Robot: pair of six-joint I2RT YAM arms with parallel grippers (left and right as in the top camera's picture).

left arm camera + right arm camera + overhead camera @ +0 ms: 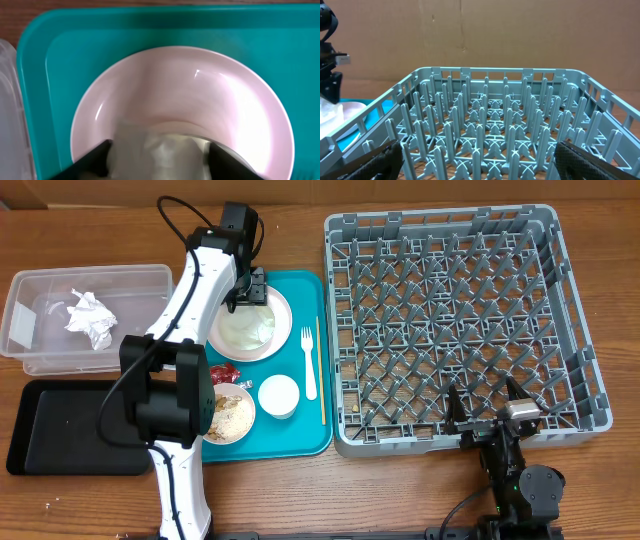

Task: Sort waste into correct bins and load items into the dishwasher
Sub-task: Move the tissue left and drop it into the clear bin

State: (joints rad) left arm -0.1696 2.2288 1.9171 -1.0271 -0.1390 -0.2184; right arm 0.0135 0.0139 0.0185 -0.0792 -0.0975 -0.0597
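**Left fingers** [92, 162]: partway open, one on either side of the napkin [160, 150] lying on the plate [200, 90], which sits on the tray [45, 50]. Whether they have a firm hold cannot be told.

**Right fingers** [375, 161]: wide apart and empty, at the near rim of the rack [490, 115].

**Tub** [40, 290]: left of the tray, with one paper ball [90, 320] inside.

**Risks:**
- A shallow pinch may let the napkin slip on lifting.
- Fingertips pressing the plate may drag or tilt it.
- Loose paper may fall short of the tub, onto the bench [300, 500].
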